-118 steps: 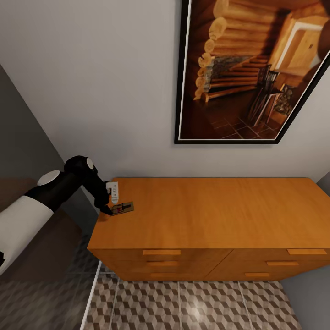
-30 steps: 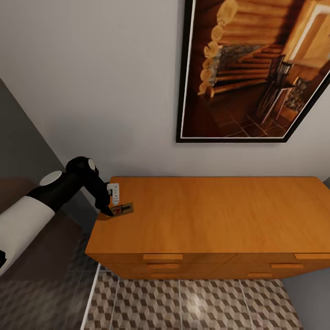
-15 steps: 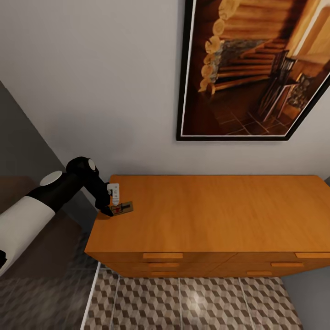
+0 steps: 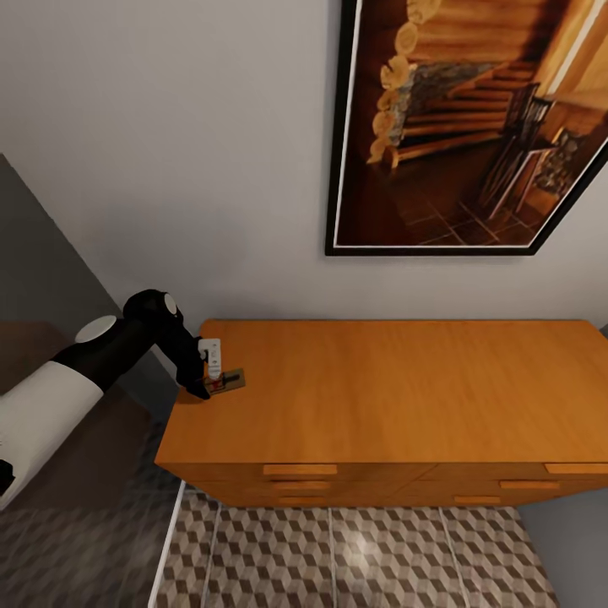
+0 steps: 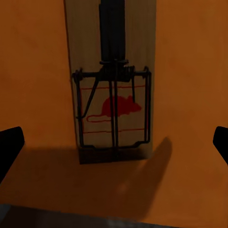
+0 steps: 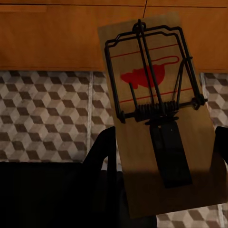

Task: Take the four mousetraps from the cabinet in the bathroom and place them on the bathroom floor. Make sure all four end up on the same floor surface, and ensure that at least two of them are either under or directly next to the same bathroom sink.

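Grey wall with framed cabin picture (image 4: 473, 127) backs the cabinet (image 4: 405, 397). Cube-tiled bathroom floor (image 4: 355, 557) below. Our left gripper (image 4: 203, 387), spread wide, hovers over one mousetrap (image 5: 113, 80) at the cabinet's left edge. Right gripper (image 6: 161, 156) clamps a second mousetrap (image 6: 154, 104).

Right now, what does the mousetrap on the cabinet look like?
The mousetrap is a small flat tan wooden board with dark wire bars, a coiled spring and a red mouse drawing. It lies flat on the cabinet top near its left edge. The left gripper hovers open over it, fingers on either side, not touching.
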Controlling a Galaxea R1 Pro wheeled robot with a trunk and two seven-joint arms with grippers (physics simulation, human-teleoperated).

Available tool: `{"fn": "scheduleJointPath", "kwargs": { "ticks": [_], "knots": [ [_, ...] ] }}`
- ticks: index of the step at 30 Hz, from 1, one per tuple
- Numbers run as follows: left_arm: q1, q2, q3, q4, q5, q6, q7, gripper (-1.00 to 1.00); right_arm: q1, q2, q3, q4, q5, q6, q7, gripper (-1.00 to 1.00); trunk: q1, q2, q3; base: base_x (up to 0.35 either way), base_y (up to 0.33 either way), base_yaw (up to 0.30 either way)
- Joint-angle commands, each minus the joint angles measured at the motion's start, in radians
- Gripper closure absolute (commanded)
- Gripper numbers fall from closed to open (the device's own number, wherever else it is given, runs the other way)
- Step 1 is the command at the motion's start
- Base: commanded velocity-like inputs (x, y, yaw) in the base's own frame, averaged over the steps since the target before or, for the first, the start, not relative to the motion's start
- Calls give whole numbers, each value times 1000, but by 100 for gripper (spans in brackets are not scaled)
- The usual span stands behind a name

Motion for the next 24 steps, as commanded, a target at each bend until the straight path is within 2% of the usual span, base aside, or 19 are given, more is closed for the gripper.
{"fn": "scheduleJointPath", "kwargs": {
  "ticks": [1, 24],
  "knots": [
    [-1, 1, -3, -1, -4, 11, -5, -100, -1, 0, 9, 1, -9, -3, -1, 100, 0, -2, -3, 0, 0, 0],
    [3, -1, -3, 4, -5, 11, -3, -100, -1, 0, 9, 1, -9, -3, -1, 100, 0, -2, -12, 0, 0, 0]
  ]
}}
